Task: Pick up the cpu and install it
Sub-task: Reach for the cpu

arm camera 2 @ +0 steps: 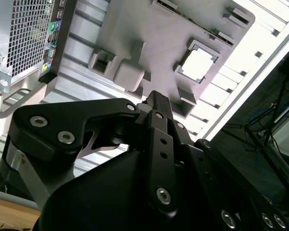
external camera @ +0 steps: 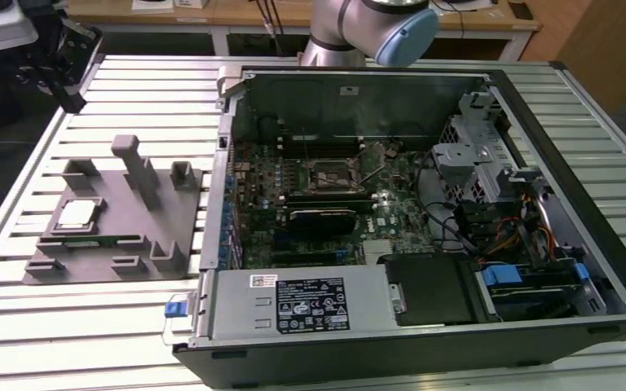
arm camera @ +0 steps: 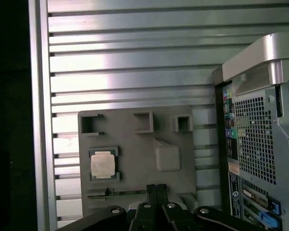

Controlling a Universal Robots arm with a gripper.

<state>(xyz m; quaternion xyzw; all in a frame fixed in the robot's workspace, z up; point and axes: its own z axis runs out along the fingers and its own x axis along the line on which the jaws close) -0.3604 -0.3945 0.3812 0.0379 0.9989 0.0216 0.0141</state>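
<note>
Though small, the cpu (arm camera: pixel 103 164): silver square, pale-rimmed, in grey fixture (arm camera: pixel 130 144).

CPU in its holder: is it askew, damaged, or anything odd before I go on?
Nothing stands out. The cpu lies flat and square in its recess on the grey holder plate. The tool hangs above the plate, shut and empty, clear of the chip.
</note>
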